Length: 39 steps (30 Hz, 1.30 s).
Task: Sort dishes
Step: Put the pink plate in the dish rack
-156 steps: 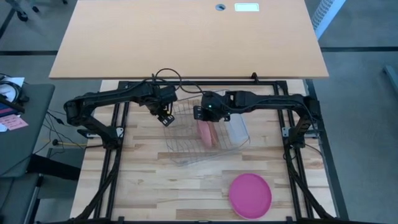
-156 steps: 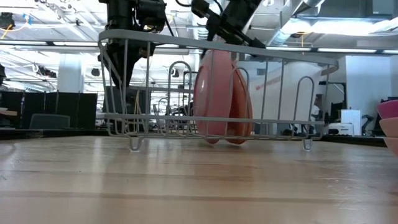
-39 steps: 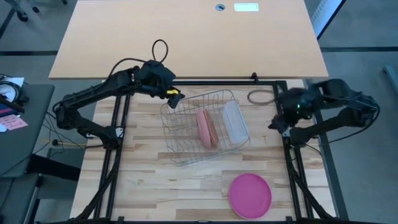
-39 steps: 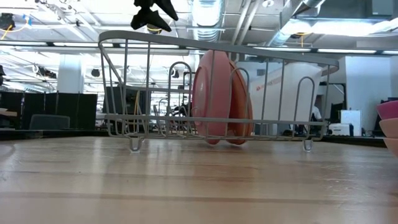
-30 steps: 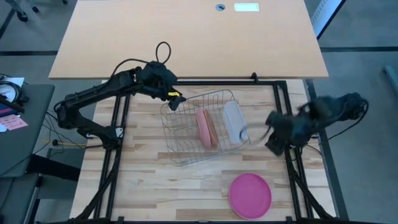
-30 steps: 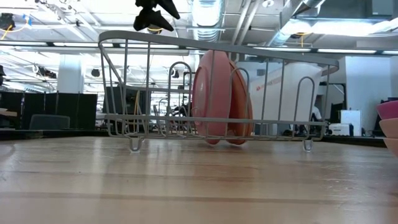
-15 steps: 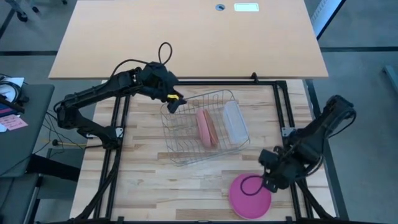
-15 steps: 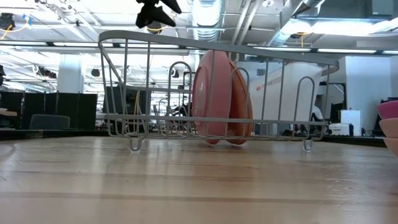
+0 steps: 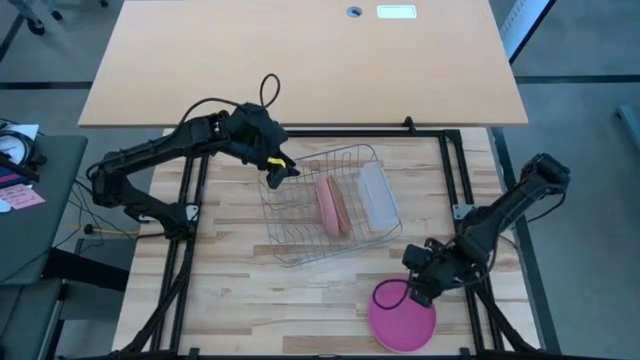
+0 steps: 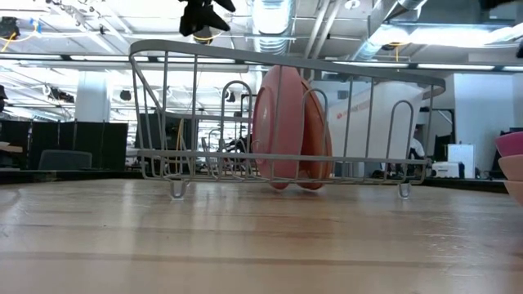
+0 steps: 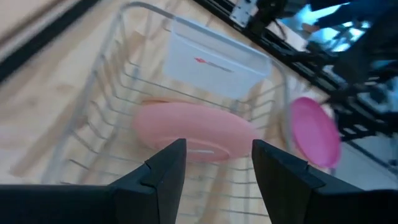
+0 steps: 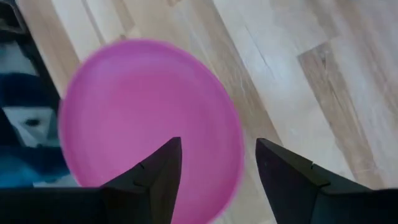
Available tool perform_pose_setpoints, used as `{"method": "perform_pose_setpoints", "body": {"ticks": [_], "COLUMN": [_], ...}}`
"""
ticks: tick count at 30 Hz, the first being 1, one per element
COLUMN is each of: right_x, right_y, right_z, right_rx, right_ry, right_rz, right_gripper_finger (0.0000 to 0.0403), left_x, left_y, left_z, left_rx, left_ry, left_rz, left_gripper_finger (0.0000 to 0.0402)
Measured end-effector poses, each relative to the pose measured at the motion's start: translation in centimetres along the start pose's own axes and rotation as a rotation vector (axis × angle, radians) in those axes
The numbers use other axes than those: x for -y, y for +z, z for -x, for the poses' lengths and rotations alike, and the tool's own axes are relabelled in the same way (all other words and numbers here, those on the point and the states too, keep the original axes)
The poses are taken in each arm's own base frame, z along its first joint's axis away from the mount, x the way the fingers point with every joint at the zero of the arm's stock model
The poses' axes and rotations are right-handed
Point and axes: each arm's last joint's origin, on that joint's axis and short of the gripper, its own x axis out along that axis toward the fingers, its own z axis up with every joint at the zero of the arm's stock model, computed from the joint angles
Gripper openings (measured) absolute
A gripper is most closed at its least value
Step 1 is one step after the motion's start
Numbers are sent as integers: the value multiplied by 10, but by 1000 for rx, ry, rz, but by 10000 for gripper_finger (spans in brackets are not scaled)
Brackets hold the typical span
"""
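On the table, near edge: magenta dish on top of a stack of pinkish bowls, well apart from the wire rack (image 9: 322, 205), free to be lifted.
Right gripper (image 9: 421, 287): poised over the magenta dish's rim, fingers parted and empty, apparently lined up for a grasp.
Left gripper (image 9: 277, 166): above the rack's far corner, fingers apart, holding nothing; likely waiting.
Rack contents: pink plates (image 9: 332, 205) standing on edge between the wires; translucent tub (image 9: 375, 195) just beside them.
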Motion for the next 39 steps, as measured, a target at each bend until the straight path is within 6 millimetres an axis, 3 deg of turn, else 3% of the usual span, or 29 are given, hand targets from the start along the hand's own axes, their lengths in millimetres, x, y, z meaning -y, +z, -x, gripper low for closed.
{"method": "perform_pose_setpoints", "body": {"ticks": [16, 27, 39], "right_x": [26, 36, 33], "right_y": [0, -6, -1], "right_z": [-40, -56, -80], "right_rx": [-61, -93, -201], "right_ry": [40, 52, 54], "right_rz": [52, 42, -38], "right_gripper_finger": [205, 201, 85], "left_x": [43, 45, 45], "left_y": [-15, -16, -16], "left_z": [-6, -6, -7], "left_rx": [-19, -5, -2], "left_ry": [-61, -36, -27], "left_rz": [-41, -48, -17], "left_gripper_finger": [177, 177, 177]}}
